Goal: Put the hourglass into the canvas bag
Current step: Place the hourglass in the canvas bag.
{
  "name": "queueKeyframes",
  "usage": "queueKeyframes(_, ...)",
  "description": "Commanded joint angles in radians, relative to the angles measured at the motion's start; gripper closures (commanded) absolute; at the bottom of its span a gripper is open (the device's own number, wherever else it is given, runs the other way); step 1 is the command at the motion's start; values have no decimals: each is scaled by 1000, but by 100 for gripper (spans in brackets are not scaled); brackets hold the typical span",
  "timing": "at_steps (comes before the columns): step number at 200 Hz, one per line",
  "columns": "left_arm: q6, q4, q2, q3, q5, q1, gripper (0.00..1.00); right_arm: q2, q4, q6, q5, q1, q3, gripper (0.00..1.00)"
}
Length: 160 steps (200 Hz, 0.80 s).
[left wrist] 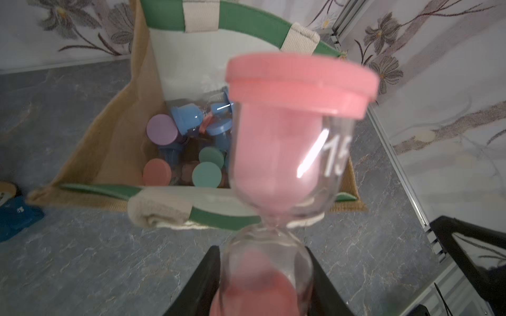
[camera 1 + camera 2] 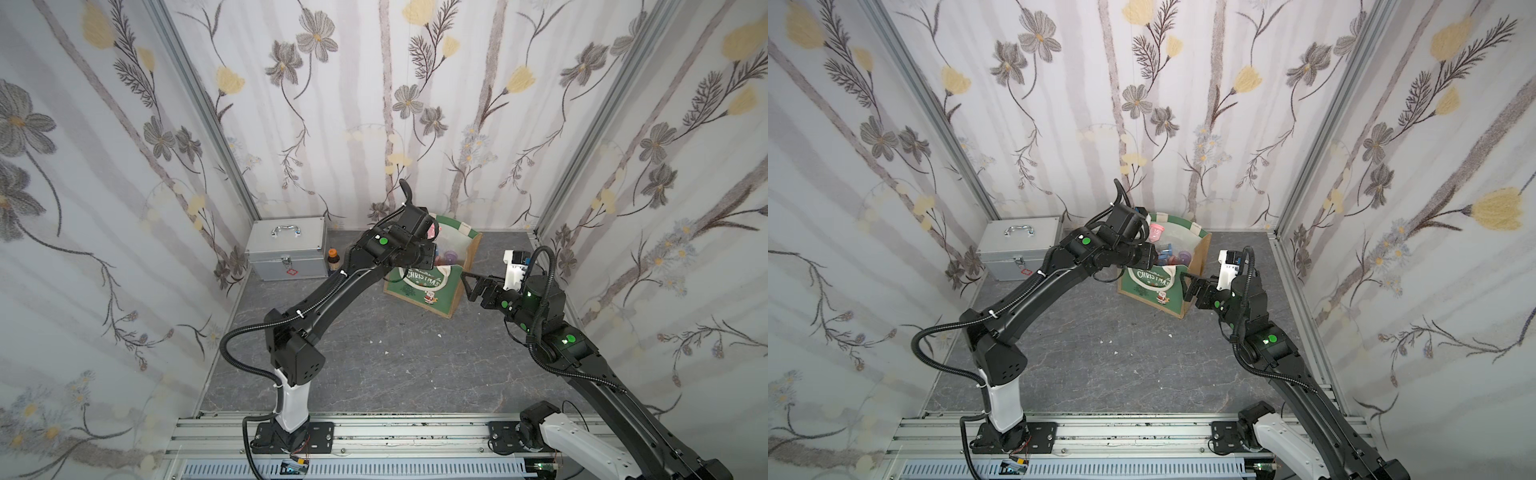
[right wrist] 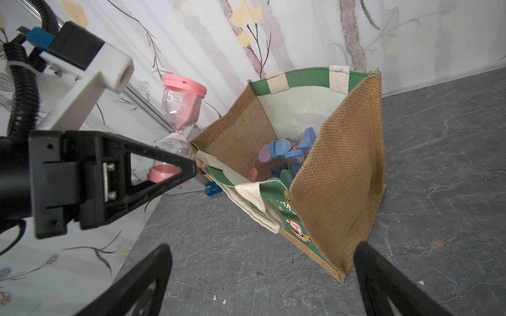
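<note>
At the far left, against the back wall, I see the silver metal case [image 2: 286, 248] with its lid closed. A small brown bottle [image 2: 331, 261] with an orange cap stands just beside it on the grey floor.

Next comes my left arm, reaching in towards the back. The left gripper [image 1: 264, 284] is clamped on one glass bulb of the hourglass [image 1: 287, 142]. The fingers [image 1: 204, 276] press on it from both sides. The free bulb is full of pink sand, marked "15" in white, and ends in a pink cap. The hourglass is in the air at the left rim of the canvas bag [image 2: 424, 291], with that cap higher than the rim. In a top view the cap [image 2: 1156, 232] sits over the back left part of the opening. The right wrist view shows the hourglass [image 3: 182, 106] outside the bag's jute wall, so it is not inside.

The bag stands upright and open, with one white handle drooping over the green "CHRISTMAS" front. More hourglasses lie inside on the bottom, with blue [image 1: 189, 117], purple [image 1: 161, 128], teal [image 1: 206, 173] and salmon [image 1: 156, 172] caps.

To the right, the right gripper [image 3: 264, 247] is empty, its jaws spread wide. It is up in the air, some way off from the bag's right front corner. It does not touch the jute.
</note>
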Motion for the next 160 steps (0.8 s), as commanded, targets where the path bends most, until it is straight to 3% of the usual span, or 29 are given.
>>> queueKeyframes(1,82,-145,146,245,-38,2,85,26,57,-16,-48,-23,26,0)
queueKeyframes(20,104,-248,309,510,-89,10,85,47,65,-20,-54,-47,36,0)
queueKeyframes(31,105,-255,365,570,-70,20,85,54,68,-15,-56,-64,35,0)
queueKeyframes(71,90,-118,380,425,-53,44,84,56,89,2,-71,-103,11,0)
queueKeyframes(106,90,-113,442,416,-48,51,81,54,98,5,-76,-118,-9,0)
queueKeyframes(160,74,-163,546,418,-74,51,66,67,127,17,-85,-132,-43,0)
